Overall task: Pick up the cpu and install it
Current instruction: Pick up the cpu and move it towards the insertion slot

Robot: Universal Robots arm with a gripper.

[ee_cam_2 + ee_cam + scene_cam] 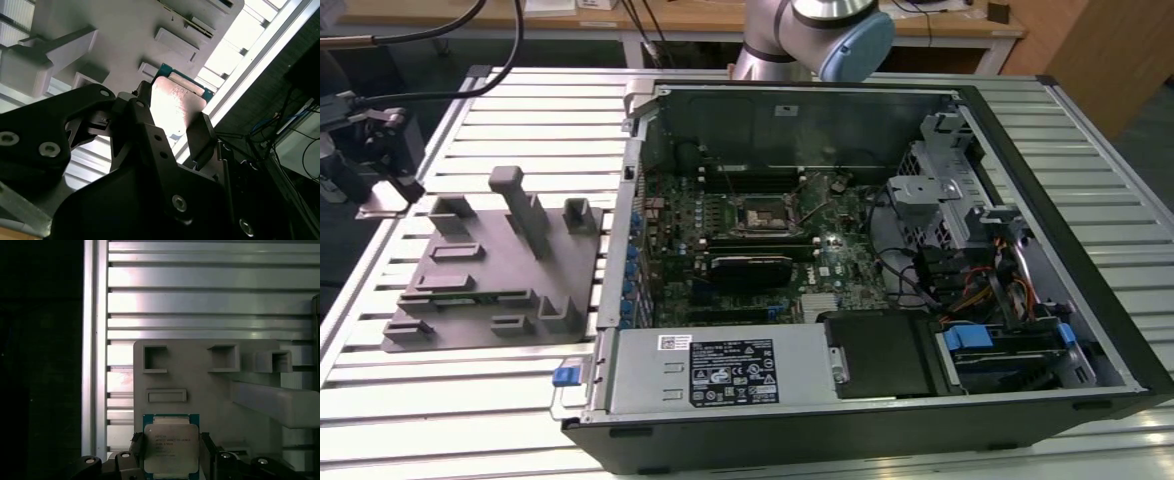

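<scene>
The cpu [171, 450] sits low-centre in the first wrist view, apparently lifted off the grey tray [215, 385]. The gripper [172, 120] clamps its opposite edges, probably to keep it level.

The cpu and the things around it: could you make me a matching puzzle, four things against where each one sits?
Things
1. cpu
2. socket
3. grey holder block
4. power supply box

Places
A. on the slatted table, at the exterior view's left of the computer case
B. held in the claw
C. inside the case, along its edge nearest the exterior camera
D. on the green board, mid-case

Pairs: 1-B, 2-D, 3-A, 4-C
</scene>
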